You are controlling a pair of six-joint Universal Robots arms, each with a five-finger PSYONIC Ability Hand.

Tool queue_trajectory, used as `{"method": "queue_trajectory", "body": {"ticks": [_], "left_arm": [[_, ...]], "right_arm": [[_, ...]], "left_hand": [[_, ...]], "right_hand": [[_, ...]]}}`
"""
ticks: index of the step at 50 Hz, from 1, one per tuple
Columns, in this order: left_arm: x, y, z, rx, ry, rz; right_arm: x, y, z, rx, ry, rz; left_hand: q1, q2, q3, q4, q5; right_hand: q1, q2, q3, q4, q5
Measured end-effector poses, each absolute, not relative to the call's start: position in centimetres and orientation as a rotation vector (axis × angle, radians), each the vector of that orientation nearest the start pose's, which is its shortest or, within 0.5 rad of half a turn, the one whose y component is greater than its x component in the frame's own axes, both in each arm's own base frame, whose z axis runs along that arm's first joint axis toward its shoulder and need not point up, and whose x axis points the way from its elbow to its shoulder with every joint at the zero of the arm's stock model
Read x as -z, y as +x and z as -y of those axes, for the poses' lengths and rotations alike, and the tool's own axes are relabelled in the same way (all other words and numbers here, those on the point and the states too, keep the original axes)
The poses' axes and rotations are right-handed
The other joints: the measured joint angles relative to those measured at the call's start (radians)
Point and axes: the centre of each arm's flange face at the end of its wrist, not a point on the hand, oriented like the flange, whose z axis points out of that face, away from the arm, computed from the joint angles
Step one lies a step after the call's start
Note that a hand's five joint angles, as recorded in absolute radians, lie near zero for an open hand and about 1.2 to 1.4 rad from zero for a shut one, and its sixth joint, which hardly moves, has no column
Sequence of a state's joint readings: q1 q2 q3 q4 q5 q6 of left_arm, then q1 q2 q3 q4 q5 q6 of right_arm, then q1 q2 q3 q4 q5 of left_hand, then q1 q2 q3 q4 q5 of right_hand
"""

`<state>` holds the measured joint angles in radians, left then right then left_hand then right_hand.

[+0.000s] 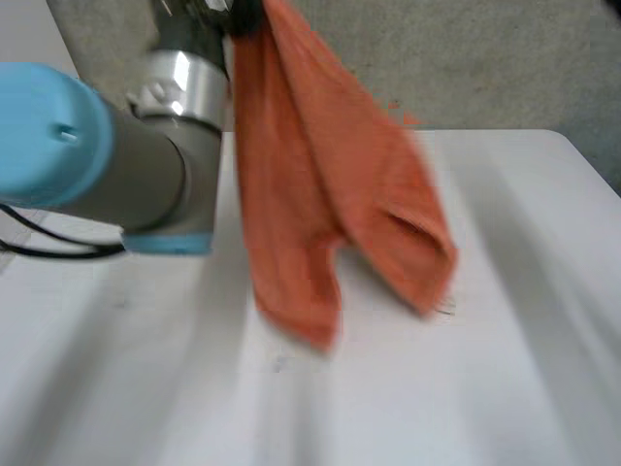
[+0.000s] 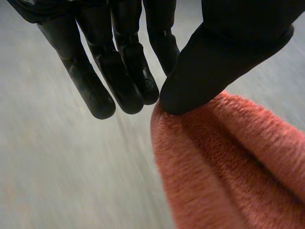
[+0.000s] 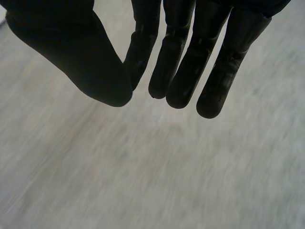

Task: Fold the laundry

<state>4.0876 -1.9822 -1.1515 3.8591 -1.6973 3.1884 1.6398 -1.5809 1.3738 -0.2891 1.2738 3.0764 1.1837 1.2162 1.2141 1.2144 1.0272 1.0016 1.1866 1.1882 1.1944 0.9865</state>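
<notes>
The left hand pinches the top of the orange towel, which hangs down over the middle of the desk. The right hand is nearly closed, holding nothing.

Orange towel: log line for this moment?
left hand: pinches orange towel | orange towel: hangs over table | right hand: nearly closed, empty

towel | orange terry cloth | bunched in long folds | hanging from its top end | two lower corners apart
</notes>
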Motion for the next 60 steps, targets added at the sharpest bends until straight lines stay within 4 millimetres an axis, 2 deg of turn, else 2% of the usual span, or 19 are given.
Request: {"method": "queue_trajectory", "body": {"ticks": [2, 4, 9, 16, 17, 18, 20, 24, 30, 32, 43, 49, 53, 54, 55, 56, 58, 59, 60], "left_arm": [[-39.7, -34.3, 27.4, 3.319, 0.266, -1.384], [-40.7, -33.7, 26.7, 3.330, 0.257, -1.345], [-39.6, -32.7, 24.9, 3.267, 0.311, -1.452], [-32.6, -31.6, 22.5, 2.977, 0.499, -1.865], [-30.9, -31.3, 21.9, 2.901, 0.540, -1.951], [-30.3, -31.1, 21.7, 2.876, 0.552, -1.977], [-28.4, -30.6, 20.9, 2.786, 0.595, -2.064], [-27.2, -30.0, 20.1, 2.718, 0.624, -2.112], [-28.6, -29.0, 19.3, 2.724, 0.630, -2.062], [-28.9, -28.9, 19.2, 2.728, 0.629, -2.053], [-33.5, -27.1, 15.9, 2.834, 0.613, -1.943], [-34.1, -26.7, 14.8, 2.837, 0.624, -1.951], [-34.1, -26.6, 14.6, 2.831, 0.631, -1.960], [-34.1, -26.6, 14.6, 2.829, 0.632, -1.962], [-34.1, -26.6, 14.6, 2.828, 0.632, -1.963], [-34.1, -26.6, 14.6, 2.828, 0.632, -1.963], [-34.1, -26.6, 14.6, 2.828, 0.631, -1.962], [-34.1, -26.6, 14.7, 2.827, 0.629, -1.962], [-34.0, -26.6, 14.9, 2.824, 0.625, -1.961]], "right_arm": [[-42.7, 18.9, 31.1, 2.566, -0.454, -1.382], [-43.8, 19.5, 30.7, 2.563, -0.456, -1.325], [-43.7, 20.7, 30.0, 2.481, -0.533, -1.310], [-38.0, 21.2, 29.5, 2.226, -0.635, -1.546], [-36.3, 21.2, 29.5, 2.158, -0.636, -1.623], [-35.7, 21.2, 29.5, 2.131, -0.635, -1.653], [-33.1, 21.1, 29.6, 2.018, -0.622, -1.771], [-29.1, 21.3, 29.7, 1.822, -0.580, -1.950], [-25.8, 23.4, 29.5, 1.600, -0.474, -2.060], [-25.7, 23.8, 29.4, 1.585, -0.464, -2.060], [-21.8, 33.0, 28.1, 1.271, -0.450, -1.992], [-19.0, 36.7, 25.9, 1.081, -0.438, -1.998], [-17.7, 38.0, 24.7, 1.004, -0.426, -2.004], [-17.2, 38.4, 24.3, 0.983, -0.421, -2.009], [-17.0, 38.6, 24.2, 0.979, -0.417, -2.012], [-16.8, 38.7, 24.1, 0.980, -0.412, -2.015], [-16.6, 38.8, 24.1, 0.991, -0.399, -2.024], [-16.6, 38.7, 24.3, 1.022, -0.376, -2.037], [-17.0, 38.4, 24.6, 1.068, -0.346, -2.050]], "left_hand": [[0.001, 0.001, 0.001, 0.001, 0.000], [0.001, 0.001, 0.001, 0.002, 0.000], [0.002, 0.001, 0.001, 0.003, 0.005], [0.006, 0.001, 0.002, 0.003, 0.005], [0.006, 0.002, 0.002, 0.003, 0.005], [0.006, 0.002, 0.002, 0.003, 0.005], [0.006, 0.002, 0.002, 0.003, 0.005], [0.006, 0.002, 0.002, 0.003, 0.005], [0.006, 0.002, 0.002, 0.003, 0.005], [0.006, 0.002, 0.002, 0.003, 0.005], [0.006, 0.002, 0.002, 0.003, 0.005], [0.006, 0.002, 0.002, 0.003, 0.005], [0.006, 0.002, 0.002, 0.003, 0.005], [0.006, 0.002, 0.002, 0.003, 0.005], [0.006, 0.002, 0.002, 0.003, 0.005], [0.006, 0.002, 0.002, 0.003, 0.005], [0.006, 0.002, 0.002, 0.003, 0.005], [0.006, 0.002, 0.002, 0.003, 0.005], [0.006, 0.002, 0.002, 0.003, 0.005]], "right_hand": [[0.000, 0.000, 0.000, 0.000, 0.000], [0.000, 0.000, 0.000, 0.000, 0.000], [0.000, 0.000, 0.000, 0.000, 0.000], [0.000, 0.000, 0.000, 0.000, 0.000], [-0.203, -0.247, -0.246, -0.230, -0.196], [-0.203, -0.247, -0.246, -0.230, -0.196], [-0.517, -0.632, -0.627, -0.617, -0.578], [-0.731, -0.882, -0.889, -0.901, -0.862], [-0.783, -0.960, -0.969, -0.953, -0.906], [-0.783, -0.960, -0.969, -0.953, -0.906], [-0.783, -0.960, -0.969, -0.953, -0.906], [-0.783, -0.957, -0.964, -0.951, -0.906], [-0.755, -0.914, -0.917, -0.918, -0.873], [-0.534, -0.646, -0.665, -0.672, -0.647], [-0.497, -0.607, -0.610, -0.636, -0.615], [-0.284, -0.374, -0.405, -0.412, -0.404], [-0.248, -0.330, -0.364, -0.370, -0.364], [-0.053, -0.078, -0.095, -0.098, -0.095], [-0.044, -0.055, -0.065, -0.066, -0.065]]}}
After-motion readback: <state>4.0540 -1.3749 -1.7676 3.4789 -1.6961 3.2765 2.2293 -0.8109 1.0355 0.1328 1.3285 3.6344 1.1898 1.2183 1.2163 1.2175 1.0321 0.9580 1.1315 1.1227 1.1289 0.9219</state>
